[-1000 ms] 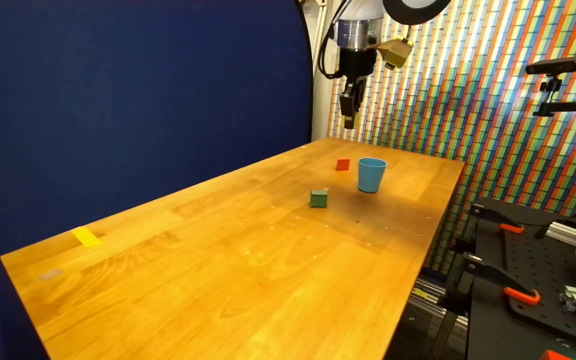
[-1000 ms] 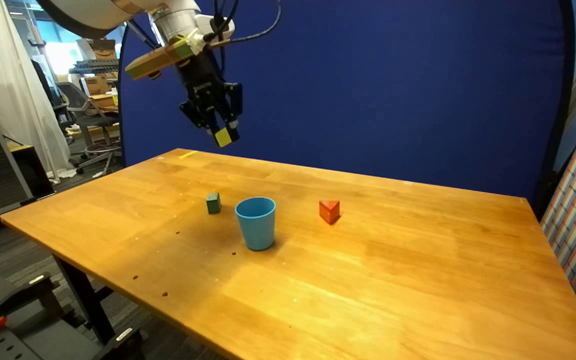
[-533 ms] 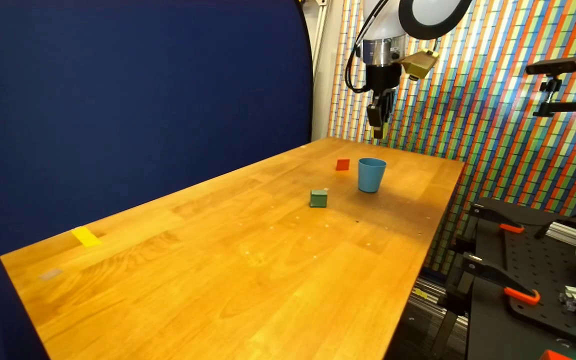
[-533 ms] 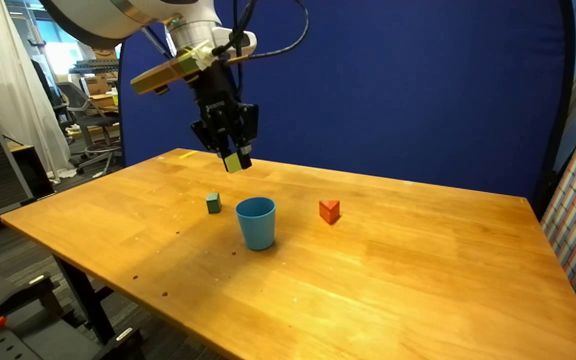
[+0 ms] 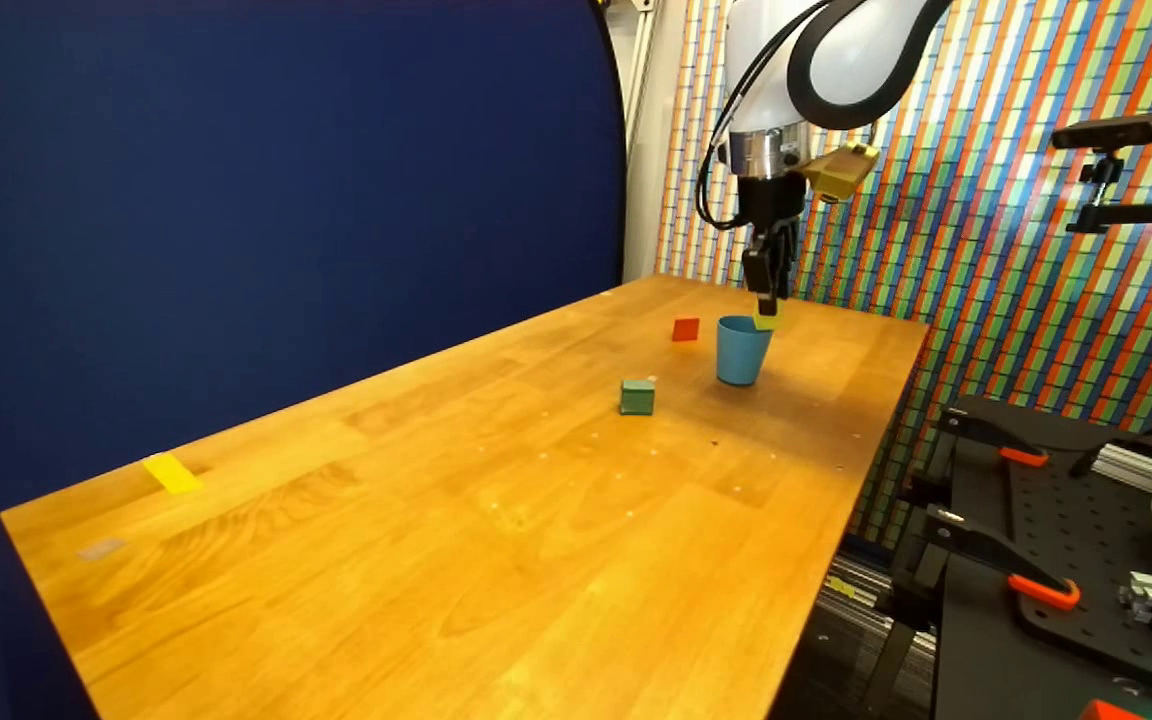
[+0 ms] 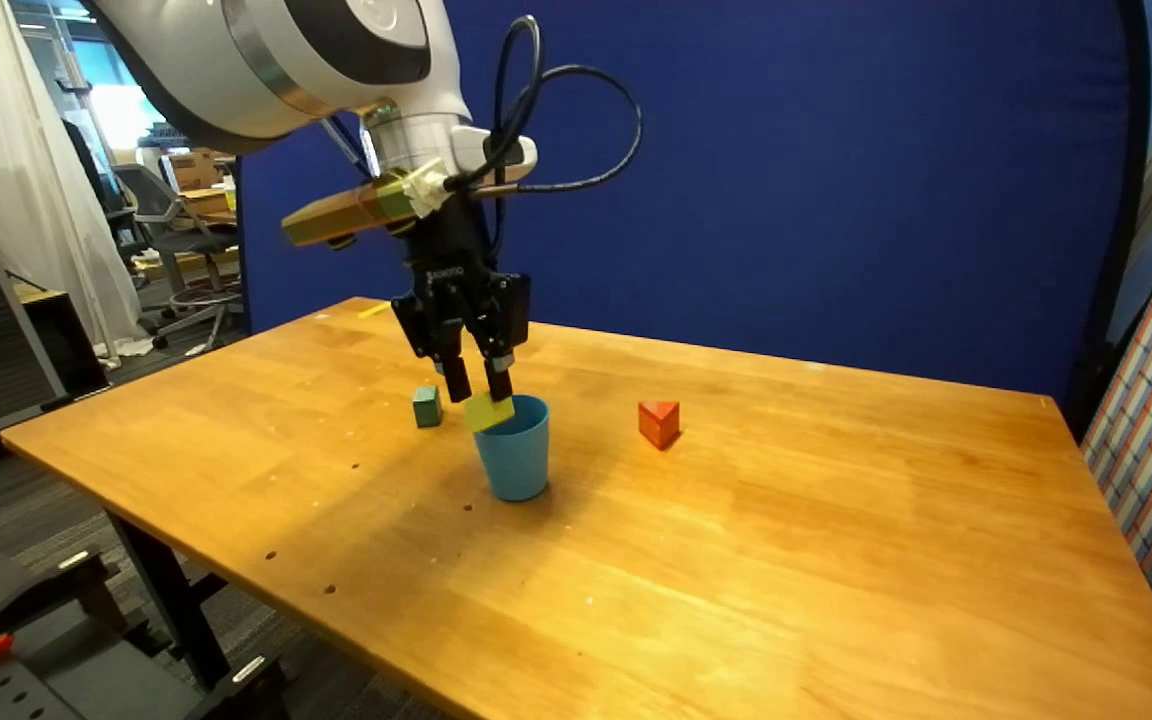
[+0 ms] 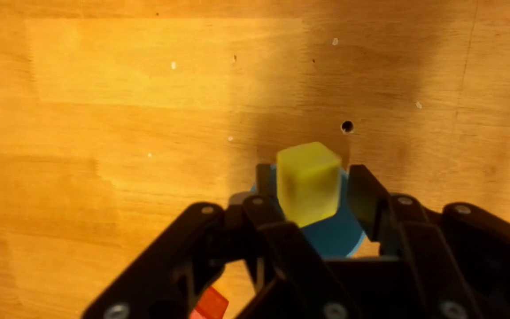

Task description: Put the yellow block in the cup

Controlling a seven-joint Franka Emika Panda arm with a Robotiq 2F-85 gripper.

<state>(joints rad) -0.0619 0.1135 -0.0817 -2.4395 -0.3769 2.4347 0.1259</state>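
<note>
Claw parted, wrist view showing a gap either side of the yellow block, which in an exterior view shows tilted at 9 o'clock over the mouth of the blue cup, rim contact unclear, green block off at the cup's 10 o'clock.

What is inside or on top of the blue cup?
The yellow block is tilted at the mouth of the cup; any contact is unclear. The wrist view shows part of the inside; block and claw hide the rest.
</note>
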